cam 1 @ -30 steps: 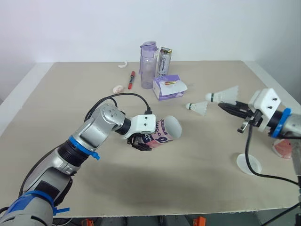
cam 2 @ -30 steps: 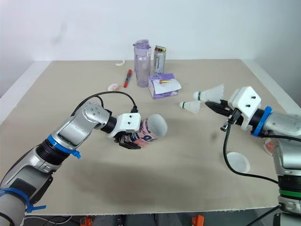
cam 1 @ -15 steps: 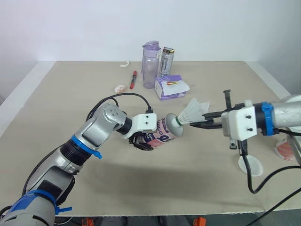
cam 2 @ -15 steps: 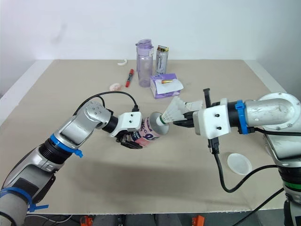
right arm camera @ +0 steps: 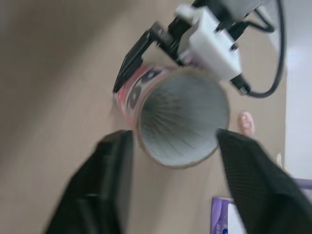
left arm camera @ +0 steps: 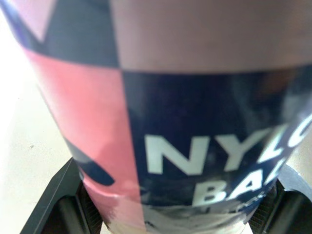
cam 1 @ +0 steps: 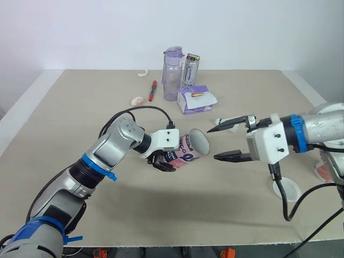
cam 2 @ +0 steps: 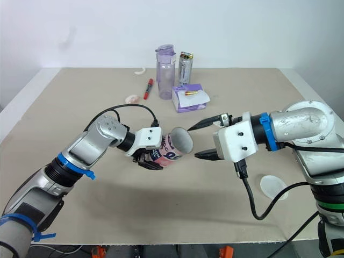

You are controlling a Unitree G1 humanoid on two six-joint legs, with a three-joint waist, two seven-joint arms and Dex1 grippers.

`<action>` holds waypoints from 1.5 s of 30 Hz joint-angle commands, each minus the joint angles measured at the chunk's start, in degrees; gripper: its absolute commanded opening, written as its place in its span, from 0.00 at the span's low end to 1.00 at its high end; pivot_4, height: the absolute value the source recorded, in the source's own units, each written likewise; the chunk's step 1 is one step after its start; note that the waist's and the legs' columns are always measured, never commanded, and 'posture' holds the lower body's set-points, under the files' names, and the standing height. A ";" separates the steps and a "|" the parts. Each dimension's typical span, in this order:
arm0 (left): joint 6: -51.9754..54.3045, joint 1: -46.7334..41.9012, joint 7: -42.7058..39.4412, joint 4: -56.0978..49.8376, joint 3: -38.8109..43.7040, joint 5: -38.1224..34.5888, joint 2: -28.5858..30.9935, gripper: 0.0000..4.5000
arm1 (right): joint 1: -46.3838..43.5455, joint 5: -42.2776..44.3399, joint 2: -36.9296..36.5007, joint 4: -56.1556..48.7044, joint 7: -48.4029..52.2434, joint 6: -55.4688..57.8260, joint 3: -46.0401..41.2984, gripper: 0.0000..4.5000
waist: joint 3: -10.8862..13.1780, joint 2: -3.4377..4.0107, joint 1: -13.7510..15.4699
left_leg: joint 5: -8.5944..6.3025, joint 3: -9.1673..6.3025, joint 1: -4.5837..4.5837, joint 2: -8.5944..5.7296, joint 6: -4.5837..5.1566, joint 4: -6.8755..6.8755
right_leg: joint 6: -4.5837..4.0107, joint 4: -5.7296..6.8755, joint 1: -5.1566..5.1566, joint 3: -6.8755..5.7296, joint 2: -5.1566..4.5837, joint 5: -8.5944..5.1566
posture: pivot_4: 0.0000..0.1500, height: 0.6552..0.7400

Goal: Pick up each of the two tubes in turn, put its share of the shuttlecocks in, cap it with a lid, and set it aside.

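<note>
Over the middle of the table, your right gripper hangs spread wide and empty, its tips just short of the open mouth of the tube. Your left gripper is clenched on the tube near its closed end. It holds the tube off the table, tilted, with the mouth raised and facing the right arm. The right wrist view looks straight down the bore, but you cannot tell from it what sits inside.

The nearest risk is the rim. With the fingers this close, any sideways swing as you pull away could clip the mouth and twist the tube in a grip that holds only its far end. A second risk is tilt. If the mouth dips below level, whatever is loaded could slide back out.

One shuttlecock lies on the table just behind the right gripper's upper finger. An open-fingered sweep toward it could knock it toward the box and bottle instead of picking it up. The lid lies flat near the table's right edge, under the right arm's dangling cable, so a dragged cable or a clumsy pinch could push it off.
</note>
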 commanded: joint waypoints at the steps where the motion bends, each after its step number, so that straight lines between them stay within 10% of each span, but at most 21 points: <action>1: 0.18 -0.07 1.35 1.28 -0.60 1.66 0.53 0.73 | 3.63 8.25 0.48 0.48 -6.39 12.91 -8.43 0.98 | 0.00 -0.06 0.02 | 0.00 0.00 0.00 0.00 0.00 0.00 | 0.00 0.00 0.00 0.00 0.00 0.00 | 1.00 1.00; 13: 0.38 0.39 1.48 0.39 -0.69 1.68 0.49 0.73 | 9.37 5.16 17.91 28.88 -31.41 18.44 -16.12 1.00 | -0.05 -0.23 -0.03 | 0.02 -0.01 -0.01 -0.05 0.04 0.05 | 0.00 0.00 0.03 0.02 -0.01 0.05 | 1.00 1.00; 45: 0.92 1.79 3.26 -0.88 -0.54 1.89 1.19 0.73 | -12.74 -1.48 29.86 69.53 -28.67 10.41 -12.44 1.00 | -0.04 -0.05 -0.47 | 0.12 -0.06 -0.03 -0.24 0.18 0.02 | 0.24 0.00 0.06 0.21 0.00 0.19 | 1.00 1.00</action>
